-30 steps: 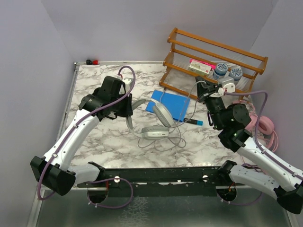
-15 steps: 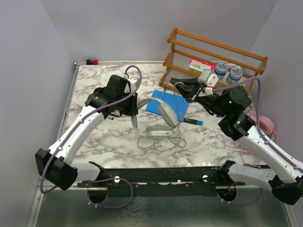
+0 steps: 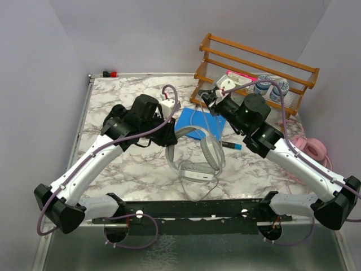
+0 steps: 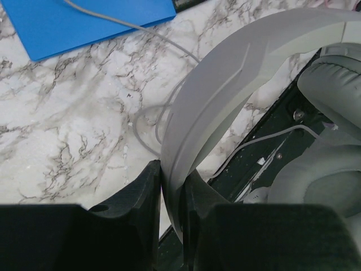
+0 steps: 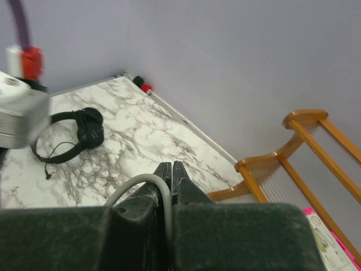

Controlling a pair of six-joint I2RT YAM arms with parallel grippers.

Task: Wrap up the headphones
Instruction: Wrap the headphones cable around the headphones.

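Left gripper [image 4: 172, 169] is clamped on the headband [image 4: 225, 79] of the grey-white headphones [image 3: 196, 169], held over the near side of the table [image 3: 113, 96]; right gripper [image 5: 171, 169] pinches their grey cable [image 5: 138, 186]. Too strong a pull could slip the cable out, or twist the headband from the left jaws

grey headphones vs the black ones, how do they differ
The grey headphones are bulky with a wide band; the black headphones are slim. The grey pair is clamped at its band by the left pincer, cable in the right pincer; the black pair lies free on the table. Both are corded.
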